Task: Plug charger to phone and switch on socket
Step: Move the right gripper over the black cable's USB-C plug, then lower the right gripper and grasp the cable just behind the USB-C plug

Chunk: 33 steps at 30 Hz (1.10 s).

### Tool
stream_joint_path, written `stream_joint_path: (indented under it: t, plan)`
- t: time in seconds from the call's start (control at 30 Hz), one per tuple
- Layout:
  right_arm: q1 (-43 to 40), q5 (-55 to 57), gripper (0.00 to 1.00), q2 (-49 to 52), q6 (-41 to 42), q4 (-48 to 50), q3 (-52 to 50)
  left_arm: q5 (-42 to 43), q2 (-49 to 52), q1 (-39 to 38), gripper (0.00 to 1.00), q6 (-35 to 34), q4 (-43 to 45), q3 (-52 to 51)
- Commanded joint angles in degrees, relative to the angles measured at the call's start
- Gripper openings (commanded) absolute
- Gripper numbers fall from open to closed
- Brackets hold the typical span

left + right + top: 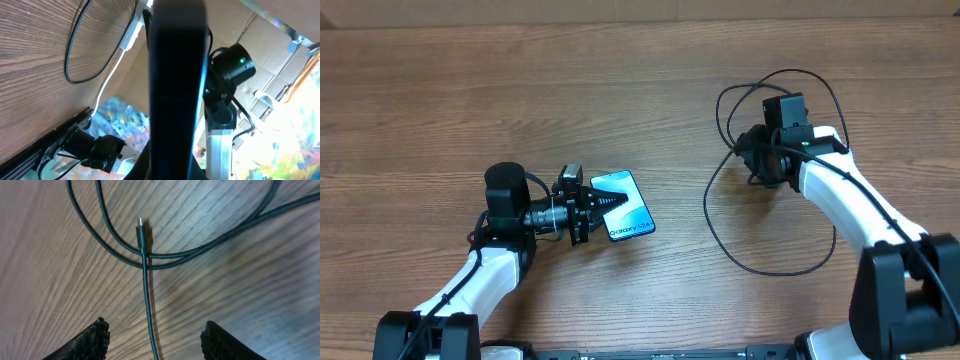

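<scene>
Left tool [592,205] is clamped shut on the phone [628,207] at its long left side, low and left of centre in the overhead view. The screen faces up and the far end angles toward the lower right. That grip looks meant to steady the phone, so its port can take a plug without the handset sliding on the table [520,80]. In the left wrist view the phone is only a dark slab filling the middle of the frame.

Right tool [156,340] hangs over the charger [146,295] in the upper right of the overhead view, its jaws apart and gripping nothing. The cable runs straight up between the two fingers to the connector tip [141,230], which lies on the wood across two other loops of the same cable. Straddling the cable just behind the tip suggests a pinch near the connector, which would leave the plug free to aim. I cannot make out the socket with any certainty in these views.
</scene>
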Motion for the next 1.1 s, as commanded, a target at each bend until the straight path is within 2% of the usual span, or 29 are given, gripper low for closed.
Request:
stream_joint_path:
  t: [0.0, 0.13, 0.63, 1.07]
  plan:
    - [0.5, -0.6, 0.6, 3.3, -4.6, 2.3, 1.4, 0.0, -0.2, 0.3, 0.04, 1.0, 0.3, 0.9]
    - [1.7, -0.4, 0.59, 6.1, -8.4, 5.9, 1.4, -1.3, -0.2, 0.3, 0.04, 0.1, 0.3, 0.9]
    - [8.3, 14.1, 0.52, 7.3, -7.9, 8.4, 1.3, -1.6, -0.2, 0.3, 0.04, 0.1, 0.3, 0.9]
    - [8.6, 13.8, 0.51, 11.4, -6.7, 10.7, 1.3, -1.6, -0.2, 0.3, 0.05, 0.2, 0.3, 0.9]
